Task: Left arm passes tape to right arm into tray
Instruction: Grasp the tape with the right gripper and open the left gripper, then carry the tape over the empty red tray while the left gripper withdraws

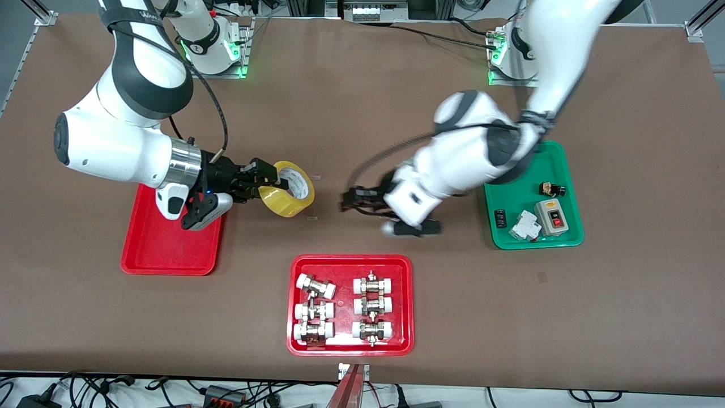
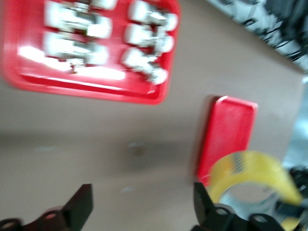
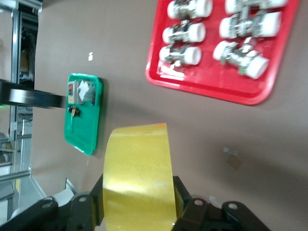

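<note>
While my right fingers (image 1: 266,180) clamp the tape (image 1: 290,190) left of centre, beside the tray (image 1: 164,249), my left fingers (image 1: 354,201) gape wide at mid-frame, holding nothing.

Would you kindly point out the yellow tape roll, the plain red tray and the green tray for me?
tape (image 1: 294,198), front view, on the roll's yellow outer band.
plain red tray (image 1: 164,249), front view, on its bare floor.
green tray (image 1: 512,195), front view, on its bare floor.
</note>
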